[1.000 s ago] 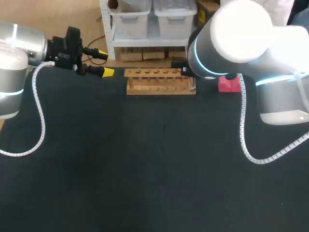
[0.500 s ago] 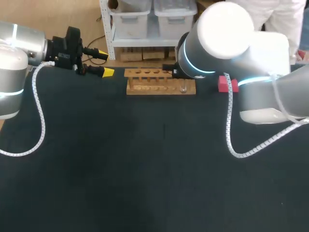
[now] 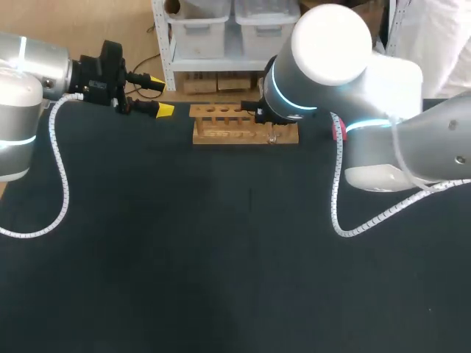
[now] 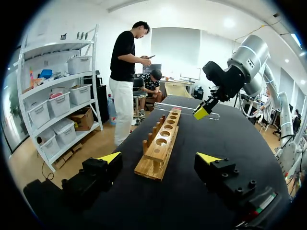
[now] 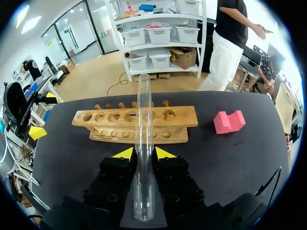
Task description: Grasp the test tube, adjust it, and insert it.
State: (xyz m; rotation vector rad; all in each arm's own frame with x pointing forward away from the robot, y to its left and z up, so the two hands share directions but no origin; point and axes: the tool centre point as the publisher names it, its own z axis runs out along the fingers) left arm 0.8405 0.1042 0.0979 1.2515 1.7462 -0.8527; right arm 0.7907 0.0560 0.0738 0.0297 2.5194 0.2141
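Right arm (image 3: pixel 331 44) swung left over rack (image 5: pixel 184 115), right end effector (image 5: pixel 142 154) pinching test tube (image 5: pixel 143 139), left end effector (image 4: pixel 159 157) spread

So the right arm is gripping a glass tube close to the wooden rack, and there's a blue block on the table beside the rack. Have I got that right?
Not quite: the block is pink, not blue, as the right wrist view shows. The rest holds: the right end effector grips the glass tube close to the wooden rack.
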